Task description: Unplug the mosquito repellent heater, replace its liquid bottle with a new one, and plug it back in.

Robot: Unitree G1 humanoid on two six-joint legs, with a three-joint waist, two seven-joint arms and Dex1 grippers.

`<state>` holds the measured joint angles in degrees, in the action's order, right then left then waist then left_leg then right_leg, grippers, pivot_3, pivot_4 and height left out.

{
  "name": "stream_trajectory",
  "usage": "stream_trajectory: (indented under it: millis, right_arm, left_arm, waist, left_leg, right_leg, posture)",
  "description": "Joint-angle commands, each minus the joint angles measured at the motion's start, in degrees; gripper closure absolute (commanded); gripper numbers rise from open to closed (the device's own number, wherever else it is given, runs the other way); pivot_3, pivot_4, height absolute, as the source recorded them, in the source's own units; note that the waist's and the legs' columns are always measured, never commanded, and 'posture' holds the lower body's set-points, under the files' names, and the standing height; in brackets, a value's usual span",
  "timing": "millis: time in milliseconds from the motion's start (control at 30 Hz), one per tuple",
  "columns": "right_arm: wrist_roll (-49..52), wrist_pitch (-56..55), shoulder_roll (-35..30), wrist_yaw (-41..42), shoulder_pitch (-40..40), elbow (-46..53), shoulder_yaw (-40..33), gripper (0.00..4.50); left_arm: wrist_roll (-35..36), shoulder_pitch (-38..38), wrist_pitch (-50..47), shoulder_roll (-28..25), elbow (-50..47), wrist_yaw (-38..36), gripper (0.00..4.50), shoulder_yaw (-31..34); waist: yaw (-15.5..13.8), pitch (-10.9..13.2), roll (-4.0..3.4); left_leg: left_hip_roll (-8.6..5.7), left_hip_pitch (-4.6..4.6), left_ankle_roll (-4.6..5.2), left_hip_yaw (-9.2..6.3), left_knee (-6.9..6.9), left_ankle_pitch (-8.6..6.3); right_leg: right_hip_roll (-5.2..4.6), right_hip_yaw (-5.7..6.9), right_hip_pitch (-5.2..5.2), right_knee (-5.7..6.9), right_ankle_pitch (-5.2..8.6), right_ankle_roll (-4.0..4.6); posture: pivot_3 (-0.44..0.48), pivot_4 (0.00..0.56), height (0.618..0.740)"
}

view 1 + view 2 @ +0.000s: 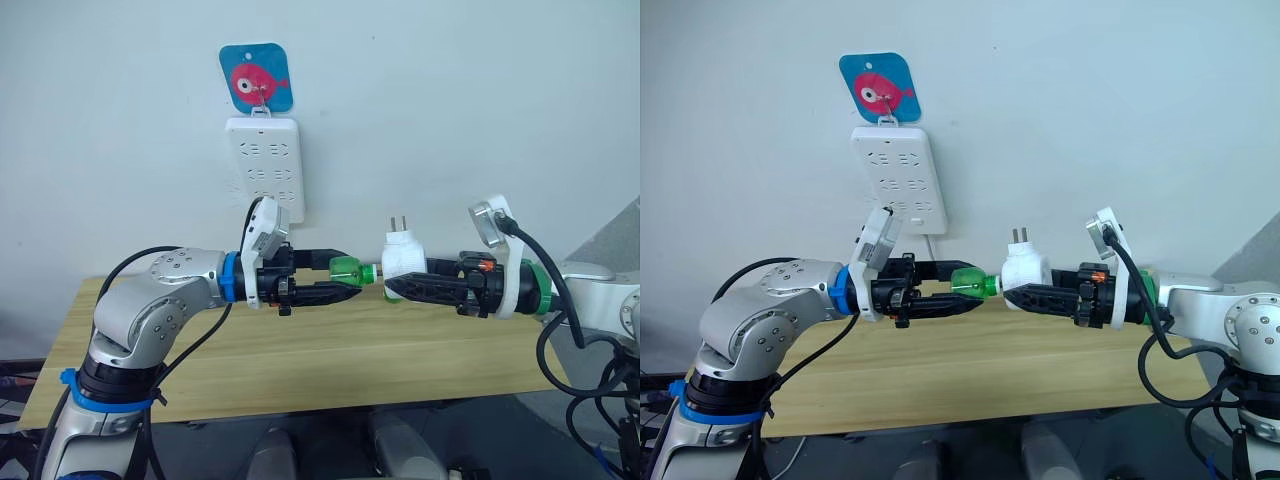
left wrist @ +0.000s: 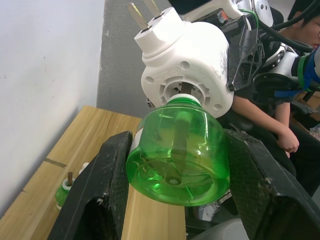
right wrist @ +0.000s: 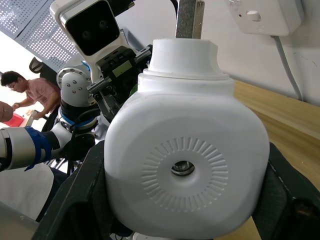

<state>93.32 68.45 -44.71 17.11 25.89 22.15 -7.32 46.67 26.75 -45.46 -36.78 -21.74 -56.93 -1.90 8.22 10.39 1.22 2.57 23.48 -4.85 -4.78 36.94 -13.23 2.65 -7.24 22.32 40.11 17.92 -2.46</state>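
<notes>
The mosquito repellent heater (image 1: 402, 255) is a rounded white unit held in the air above the table, its two plug pins pointing up. My right gripper (image 1: 396, 272) is shut on it from the right. A green transparent liquid bottle (image 1: 345, 269) lies sideways with my left gripper (image 1: 352, 276) shut on it from the left. The bottle's wick reaches into the round opening in the heater's underside (image 2: 182, 92); how deep it sits I cannot tell. In the right wrist view the heater's round vent (image 3: 182, 167) faces the camera between my fingers.
A tall white power strip (image 1: 264, 165) hangs on the wall under a blue fish sticker (image 1: 256, 78). The wooden table (image 1: 300, 360) lies below both arms. Another small green bottle (image 2: 64, 192) stands on the table near the wall. A seated person (image 2: 280, 130) is on my side of the table.
</notes>
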Motion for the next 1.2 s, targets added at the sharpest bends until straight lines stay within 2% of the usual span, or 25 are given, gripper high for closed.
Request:
stream_trajectory:
  millis: [33, 1067, 1200]
  right_arm:
    - [1.33, -1.34, -0.07, 0.39, 0.92, 1.13, 0.33, 1.49]
    - [4.87, -1.24, -0.25, 0.77, 3.98, 1.85, 6.02, 1.49]
    - [5.74, -0.44, -1.81, 1.36, 4.46, 1.09, 5.90, 0.16]
  left_arm:
    - [0.69, 0.48, 1.15, 0.75, -1.26, -0.23, 2.10, 0.60]
    - [-0.64, 0.78, 2.14, 4.96, -0.75, -0.35, 2.10, -1.12]
    - [-1.78, 0.35, 3.37, 5.95, -0.26, -0.26, 2.10, -1.35]
  waist:
    - [0.00, -0.01, 0.01]
    - [-0.03, -0.37, 0.00]
    - [-0.07, -0.52, 0.01]
  left_leg:
    - [0.00, 0.00, 0.00, 0.00, 0.00, 0.00]
    - [-0.01, -0.01, 0.00, -0.02, 0.03, 0.00]
    - [0.00, -0.01, 0.01, -0.02, 0.03, 0.00]
  right_leg:
    - [0.00, 0.00, 0.00, 0.00, -0.04, 0.07]
    - [0.01, 0.01, -0.01, 0.05, -0.07, 0.12]
    - [0.01, 0.01, -0.02, 0.04, -0.09, 0.14]
  posture:
    - [-0.123, 0.081, 0.740]
    - [-0.125, 0.082, 0.740]
    - [-0.127, 0.083, 0.740]
